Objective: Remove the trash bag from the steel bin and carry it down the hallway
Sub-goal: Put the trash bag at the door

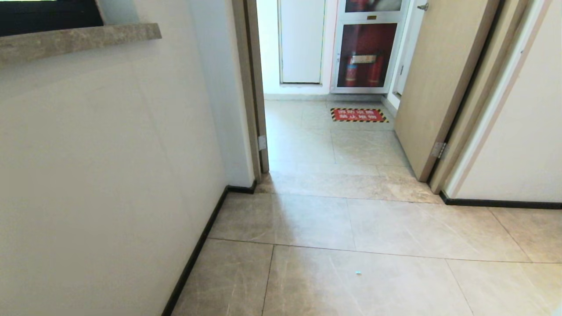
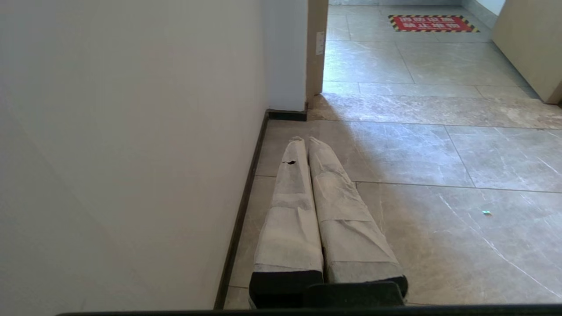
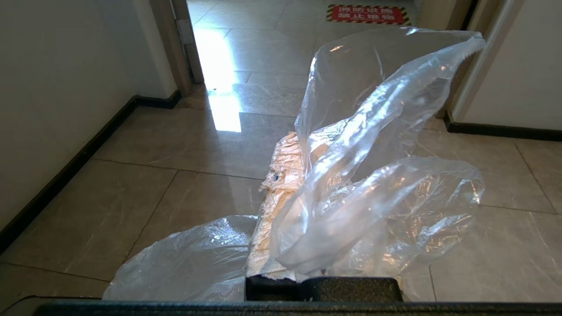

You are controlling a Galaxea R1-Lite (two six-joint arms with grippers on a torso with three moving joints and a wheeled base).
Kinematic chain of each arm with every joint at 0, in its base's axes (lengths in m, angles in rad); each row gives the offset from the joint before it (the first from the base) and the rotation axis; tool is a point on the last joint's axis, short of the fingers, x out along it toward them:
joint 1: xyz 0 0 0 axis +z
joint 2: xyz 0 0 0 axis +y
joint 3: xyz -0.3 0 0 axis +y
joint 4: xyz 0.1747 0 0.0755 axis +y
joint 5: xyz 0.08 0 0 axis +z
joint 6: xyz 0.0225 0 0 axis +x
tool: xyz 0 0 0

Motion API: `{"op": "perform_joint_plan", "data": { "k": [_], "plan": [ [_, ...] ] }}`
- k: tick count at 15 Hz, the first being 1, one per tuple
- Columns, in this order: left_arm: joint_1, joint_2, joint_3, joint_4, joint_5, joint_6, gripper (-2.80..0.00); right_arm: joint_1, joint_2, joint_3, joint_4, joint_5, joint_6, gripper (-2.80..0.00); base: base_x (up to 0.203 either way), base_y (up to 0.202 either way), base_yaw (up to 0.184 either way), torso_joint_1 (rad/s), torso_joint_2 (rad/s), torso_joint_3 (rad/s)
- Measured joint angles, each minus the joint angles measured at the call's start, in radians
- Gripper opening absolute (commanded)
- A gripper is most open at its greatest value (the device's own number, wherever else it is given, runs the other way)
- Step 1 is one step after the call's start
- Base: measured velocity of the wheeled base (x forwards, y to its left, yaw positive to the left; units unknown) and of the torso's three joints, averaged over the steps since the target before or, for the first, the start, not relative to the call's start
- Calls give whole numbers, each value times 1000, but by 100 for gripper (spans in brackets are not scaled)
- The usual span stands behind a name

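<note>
A: Nearest the lens on the left side, what is showing?

B: Two wrapped fingers (image 2: 327,206) of the left gripper (image 2: 306,141) are lying pressed together with nothing between them, pointing along the pale wall (image 1: 109,175) and its dark baseboard (image 1: 197,250)

A: And moving right?

B: Grey-beige tiles of the hallway (image 1: 351,228) are running ahead to an open doorway (image 1: 325,131), with a red floor sign (image 1: 359,115) and a fire-extinguisher cabinet (image 1: 366,57) beyond it. A tiny speck (image 1: 358,273) is sitting on the tile, nothing to steer around

A: Where is the trash bag?

B: It is hanging from the right gripper (image 3: 290,145), whose jaws are clamped on the trash bag (image 3: 364,166). One wrapped finger (image 3: 281,188) is showing through the film. The clear plastic is billowing forward and up past the fingertips and spilling down both sides, so its long axis is running along the gripper's own, toward the doorway

A: The steel bin?

B: Not appearing in any view; I am judging the removal done and the carrying under way

A: What is standing in the way?

B: A wood-coloured door (image 1: 443,87) is standing ajar on the right, narrowing the gap. The bag is riding on that side, so the loose film looks likeliest to brush it
</note>
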Motion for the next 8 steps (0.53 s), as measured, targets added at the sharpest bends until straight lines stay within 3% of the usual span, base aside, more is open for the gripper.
{"op": "perform_joint_plan", "data": {
  "k": [8],
  "plan": [
    [0,0,0,0,0,0,-280,0,0,0,0,2,-4,-280,0,0,0,0,0,0]
  ]
}}
